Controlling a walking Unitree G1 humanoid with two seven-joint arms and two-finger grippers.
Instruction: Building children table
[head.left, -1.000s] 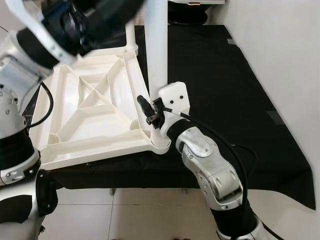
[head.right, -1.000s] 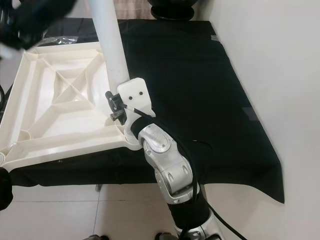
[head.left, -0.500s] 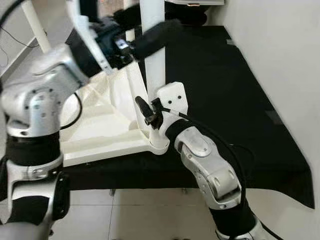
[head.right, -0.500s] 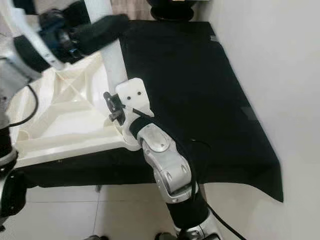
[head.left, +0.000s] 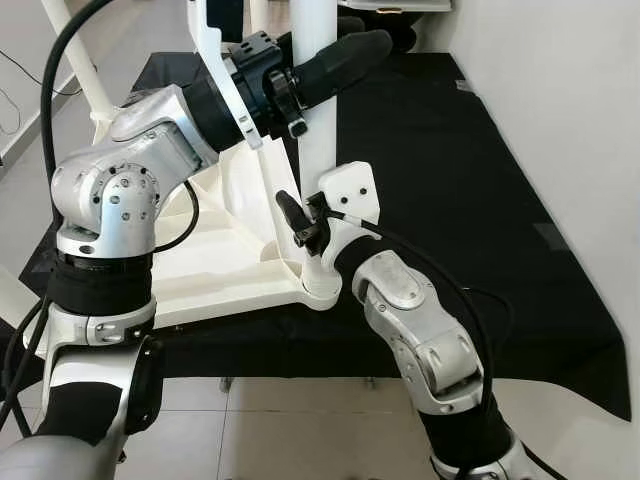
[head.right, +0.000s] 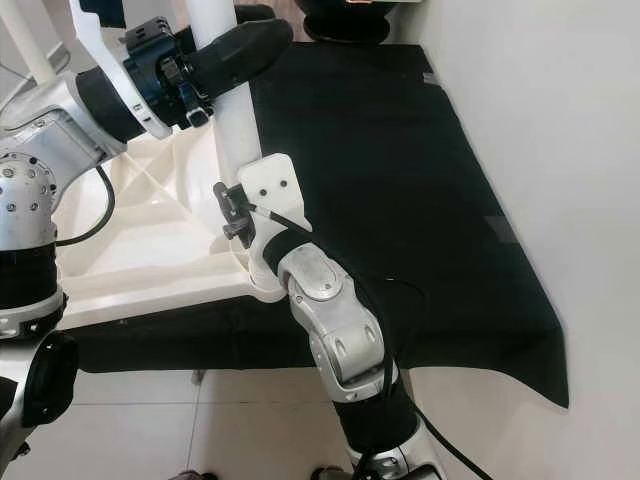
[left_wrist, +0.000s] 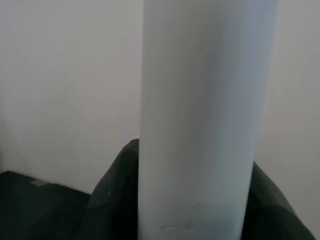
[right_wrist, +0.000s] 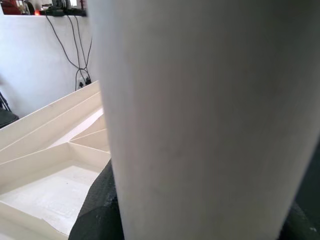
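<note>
A white plastic table top (head.left: 215, 265) lies upside down, ribs up, on a black cloth. A white table leg (head.left: 318, 120) stands upright in its near right corner socket (head.left: 322, 287). My right gripper (head.right: 250, 215) is shut on the leg just above the socket, mostly hidden behind its white wrist plate (head.left: 347, 192). My left gripper (head.left: 338, 58) is shut on the same leg higher up. In the left wrist view the leg (left_wrist: 200, 120) runs between dark padded fingers (left_wrist: 112, 200). In the right wrist view the leg (right_wrist: 210, 120) stands close, with a finger (right_wrist: 97, 210) beside it.
The black cloth (head.left: 450, 200) covers the work surface out to a white wall (head.left: 580, 100) on the right. Another white leg (head.left: 75, 60) rises at the far left of the table top. Tiled floor (head.left: 300, 420) lies below the near edge.
My left arm has swung in from the upper left and its gripper has closed on the leg above the right gripper. The right gripper has stayed low on the leg.
</note>
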